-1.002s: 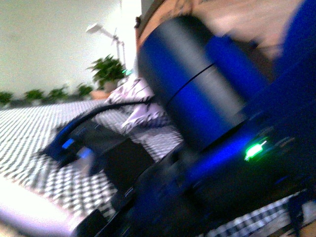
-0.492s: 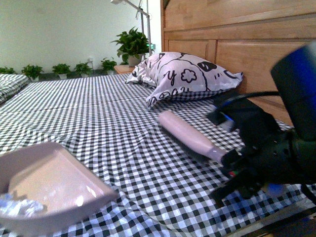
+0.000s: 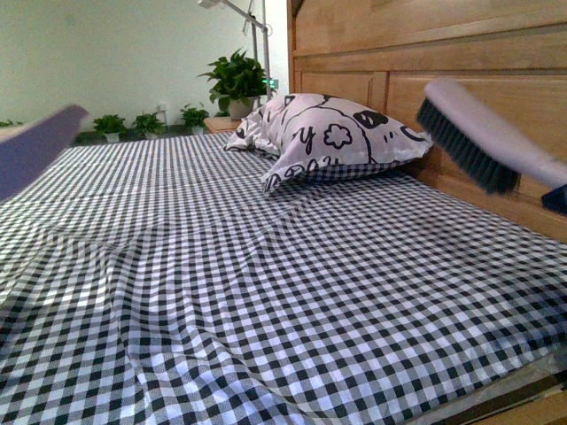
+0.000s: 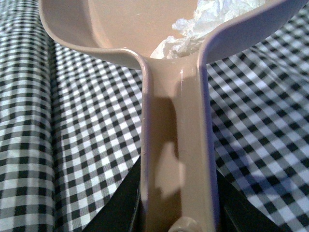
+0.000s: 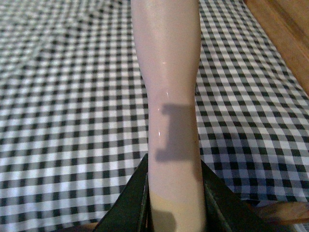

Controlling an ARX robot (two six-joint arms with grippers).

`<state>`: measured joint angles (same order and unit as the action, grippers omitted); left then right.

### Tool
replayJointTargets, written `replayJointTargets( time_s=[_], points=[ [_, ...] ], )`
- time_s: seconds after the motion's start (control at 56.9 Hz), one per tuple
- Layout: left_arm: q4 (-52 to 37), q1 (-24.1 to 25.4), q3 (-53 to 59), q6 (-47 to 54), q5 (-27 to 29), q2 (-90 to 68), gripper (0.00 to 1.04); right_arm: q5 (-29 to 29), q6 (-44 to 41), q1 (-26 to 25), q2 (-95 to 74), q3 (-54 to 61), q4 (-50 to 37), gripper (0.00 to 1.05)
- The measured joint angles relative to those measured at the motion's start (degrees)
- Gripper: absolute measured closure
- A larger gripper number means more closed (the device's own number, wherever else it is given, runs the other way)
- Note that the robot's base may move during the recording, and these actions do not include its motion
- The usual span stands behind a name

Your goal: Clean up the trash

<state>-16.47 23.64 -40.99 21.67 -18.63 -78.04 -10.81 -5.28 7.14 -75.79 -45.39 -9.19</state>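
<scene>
I am holding a beige dustpan point(image 4: 176, 111) by its handle in my left hand point(image 4: 176, 220), whose dark fingers are closing on either side of the handle at the bottom of the left wrist frame. The trash point(image 4: 203, 26), a crumpled white paper wad, is lying inside the pan at the upper right of that frame, above the checkered bedsheet point(image 4: 63, 145). My right hand point(image 5: 174, 212) is gripping the pale handle of a brush point(image 5: 169, 87); in the front frame its dark bristles point(image 3: 461, 146) are hanging at the upper right, clear of the bed point(image 3: 266, 292). A patterned pillow point(image 3: 337, 137) is sitting at upper centre. I am seeing no other litter on the sheet, so sweeping seems finished; emptying the pan probably remains.
</scene>
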Motion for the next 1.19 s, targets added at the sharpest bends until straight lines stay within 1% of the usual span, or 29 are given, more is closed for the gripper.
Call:
replayJointTargets(
  time_s=[0.158,0.264,0.281,0.474,0.65,0.72,0.843,0.931,1.037,1.177,1.195],
  points=[
    [-0.74,-0.2,0.83,-6.03,3.78,7.45,0.79,-8.46,1.57,-4.76,11.69,2.54,6.05,0.84],
    [-0.15,-1.18,2.95,-7.98,5.35,14.43,0.79,-15.58,2.82,-9.03,19.74,4.15,10.08,0.84],
    [0.37,-1.42,3.32,-8.31,5.35,15.82,0.79,-17.7,3.3,-10.43,22.03,4.44,11.04,0.84],
    [5.68,-3.74,6.14,-10.27,5.62,28.76,0.79,-29.27,5.86,-18.78,33.29,5.4,15.93,0.84],
    [10.91,-4.46,8.98,-11.78,5.81,39.98,0.79,-37.42,7.74,-25.4,39.56,5.99,19.93,0.84],
    [12.96,-5.6,10.4,-11.78,6.05,43.82,0.79,-39.89,8.79,-26.95,41.44,6.12,21.22,0.84],
    [15.54,-7.26,12.94,-11.76,5.92,48.48,0.79,-40.44,9.79,-26.75,44.19,6.56,22.53,0.84],
    [16.31,-7.8,14.19,-11.89,6.58,50.18,0.79,-38.64,11.34,-24.37,45.86,6.91,22.67,0.84],
    [17.38,-8.81,15.47,-12.22,7.98,51.98,0.79,-32.87,13.86,-18.73,47.98,7.76,22.71,0.84],
    [18.6,-10.29,15.96,-12.55,8.44,53.79,0.79,-21.97,18.14,-8.66,50.12,8.22,22.73,0.84],
    [18.97,-10.69,15.98,-12.55,8.68,54.18,0.79,-21.57,18.25,-7.93,50.25,8.24,22.73,0.84]
  ],
)
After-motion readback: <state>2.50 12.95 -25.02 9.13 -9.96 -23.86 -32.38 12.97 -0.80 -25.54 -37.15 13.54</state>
